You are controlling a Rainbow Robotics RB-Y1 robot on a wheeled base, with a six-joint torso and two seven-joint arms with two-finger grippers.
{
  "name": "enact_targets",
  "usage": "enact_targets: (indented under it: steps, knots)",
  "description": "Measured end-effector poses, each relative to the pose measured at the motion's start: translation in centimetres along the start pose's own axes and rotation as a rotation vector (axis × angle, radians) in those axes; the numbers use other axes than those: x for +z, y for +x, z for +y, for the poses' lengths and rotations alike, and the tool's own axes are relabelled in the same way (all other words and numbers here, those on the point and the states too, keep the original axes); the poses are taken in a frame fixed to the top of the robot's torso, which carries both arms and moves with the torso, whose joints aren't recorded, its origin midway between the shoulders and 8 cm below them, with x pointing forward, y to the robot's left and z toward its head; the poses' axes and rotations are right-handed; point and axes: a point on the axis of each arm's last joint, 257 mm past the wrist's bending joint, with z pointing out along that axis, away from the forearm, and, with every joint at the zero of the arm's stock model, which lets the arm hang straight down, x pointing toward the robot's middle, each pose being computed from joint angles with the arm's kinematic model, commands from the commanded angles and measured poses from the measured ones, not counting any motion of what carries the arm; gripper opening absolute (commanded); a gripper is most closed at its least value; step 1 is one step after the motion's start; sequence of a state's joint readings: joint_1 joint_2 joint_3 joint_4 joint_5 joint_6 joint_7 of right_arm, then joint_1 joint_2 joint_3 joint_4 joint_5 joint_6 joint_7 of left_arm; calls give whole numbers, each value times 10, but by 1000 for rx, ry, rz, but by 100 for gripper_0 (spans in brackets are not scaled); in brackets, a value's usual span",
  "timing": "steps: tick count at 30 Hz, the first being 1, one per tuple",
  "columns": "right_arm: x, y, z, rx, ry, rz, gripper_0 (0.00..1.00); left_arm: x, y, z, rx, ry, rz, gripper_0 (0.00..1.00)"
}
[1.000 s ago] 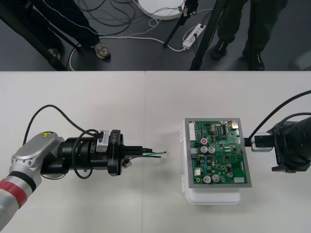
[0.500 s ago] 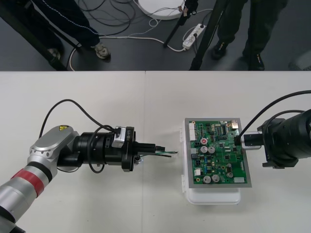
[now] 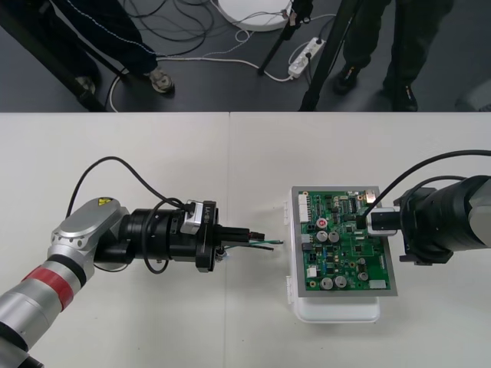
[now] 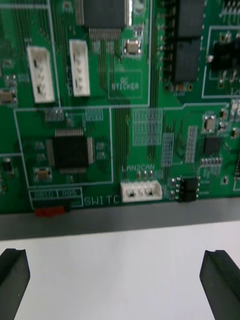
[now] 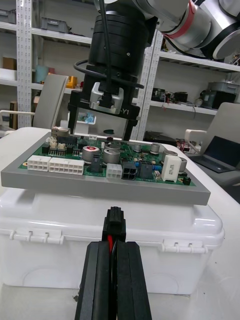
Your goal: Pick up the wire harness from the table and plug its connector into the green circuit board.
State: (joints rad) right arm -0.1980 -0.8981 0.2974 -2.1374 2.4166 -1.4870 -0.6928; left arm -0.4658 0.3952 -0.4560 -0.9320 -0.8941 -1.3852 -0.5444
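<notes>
The green circuit board (image 3: 345, 244) sits on its white base (image 3: 337, 310) at the right of the table. My left gripper (image 3: 257, 233) hovers just left of it, level with the board, shut on the wire harness (image 3: 267, 242), whose thin wires point at the board's left edge. In the left wrist view the small black plug (image 5: 113, 221) stands out beyond the shut fingers (image 5: 97, 280), with red wire between them, facing the white base (image 5: 115, 260) below the board (image 5: 95, 173). My right gripper (image 3: 360, 222) hangs open just right of the board's right edge; its fingers (image 4: 220, 280) stand wide apart before the board (image 4: 125, 125).
In the left wrist view the other gripper (image 5: 105, 102) stands just beyond the far edge of the board. A white connector (image 4: 141, 190) sits near the board's edge by the right gripper. Bare table (image 3: 153, 161) lies left of the board. Cables and a power strip lie on the floor.
My left gripper has carried the harness to the right, close to the board's left edge. My right gripper has moved left, up to the board's right edge.
</notes>
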Motion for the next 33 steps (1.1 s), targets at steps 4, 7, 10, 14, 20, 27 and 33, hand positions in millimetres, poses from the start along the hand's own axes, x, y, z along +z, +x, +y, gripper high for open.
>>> enact_targets:
  steps: [4,7,10,14,20,27,33]
  knots:
    - [2,-6,0,4,5,-10,100,2,-1,-1,0,1,-4,0]
    - [3,-10,-1,8,11,-13,100,5,-4,-3,7,6,-14,0]
    - [4,-13,0,27,7,-17,100,10,-9,-10,23,12,-27,0]
    - [5,-17,1,62,4,-24,100,15,-10,-16,40,9,-23,0]
    - [5,-18,1,63,4,-28,100,17,-4,-17,43,-11,-6,0]
    - [6,-19,3,61,0,-29,100,26,-1,-15,42,-28,0,0]
    - [6,-20,3,59,-2,-29,100,40,-3,-12,40,-42,-15,0]
